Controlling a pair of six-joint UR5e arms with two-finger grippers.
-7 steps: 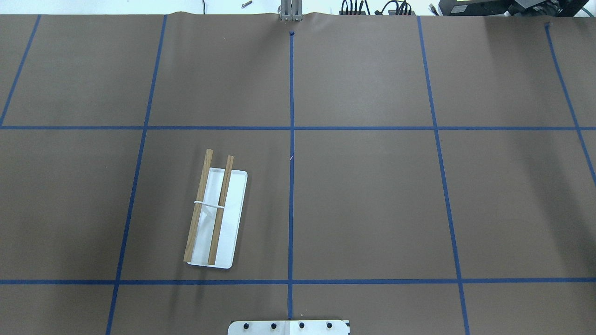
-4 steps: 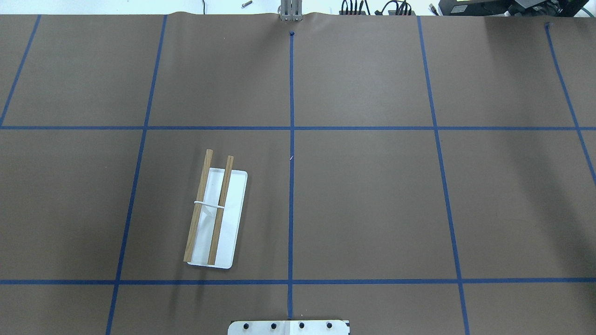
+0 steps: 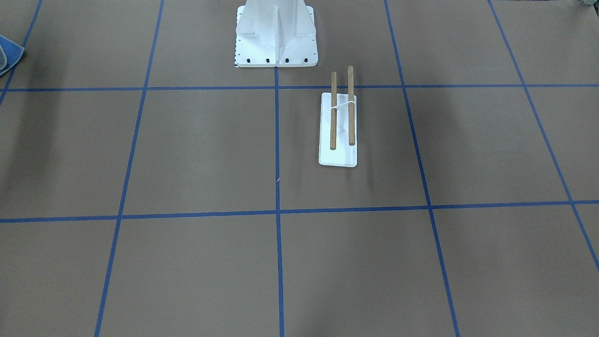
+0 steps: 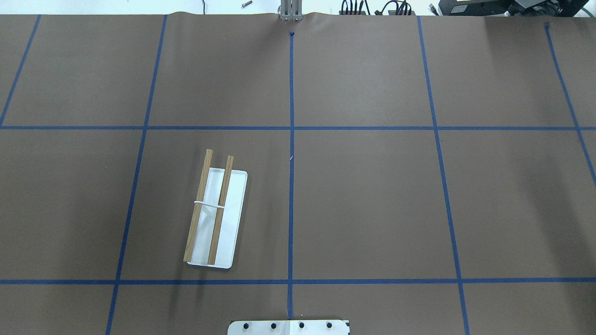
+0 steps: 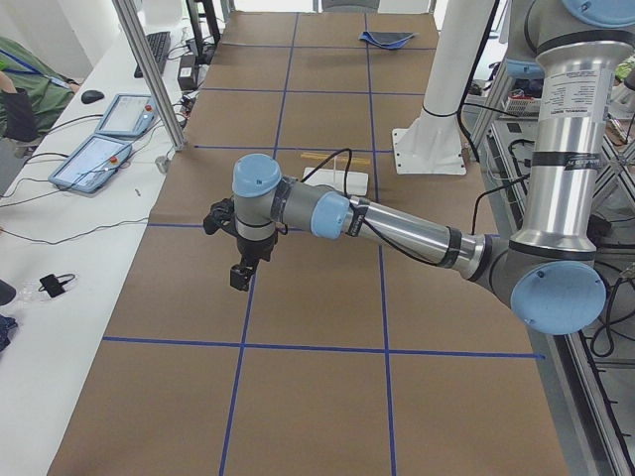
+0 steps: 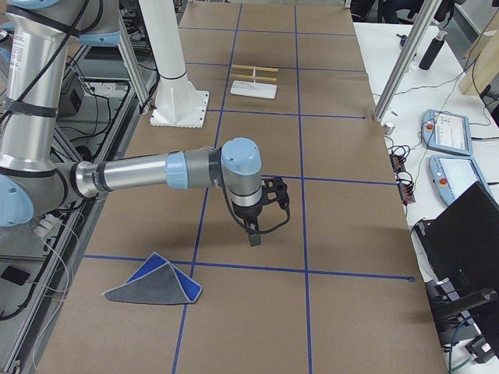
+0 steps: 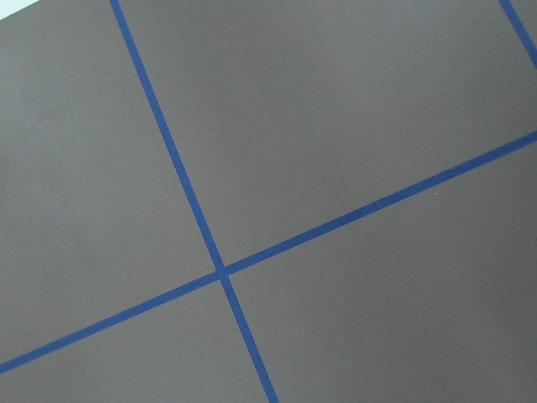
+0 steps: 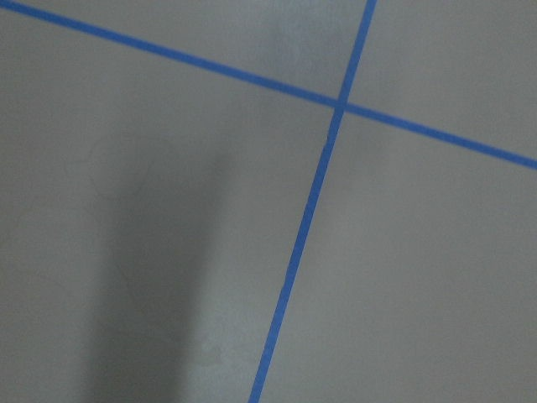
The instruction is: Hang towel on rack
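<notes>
The rack (image 4: 199, 204) lies on the table's left half: two brown dowels with a thin white band over a white base plate (image 4: 233, 218). It also shows in the front view (image 3: 333, 126). The towel (image 6: 152, 284), grey with a blue side showing, lies folded near the table's right end, far from the rack; one corner shows at the front view's left edge (image 3: 9, 54). My left gripper (image 5: 240, 278) hangs over bare table left of the rack. My right gripper (image 6: 253, 234) hangs over a tape line beyond the towel. I cannot tell whether either is open.
The white bolted pedestal (image 3: 276, 32) stands at the table's robot-side edge, near the rack. Blue tape lines (image 4: 291, 139) divide the brown table cover into squares. Operator consoles (image 6: 448, 128) and cables lie on the white bench past the far edge.
</notes>
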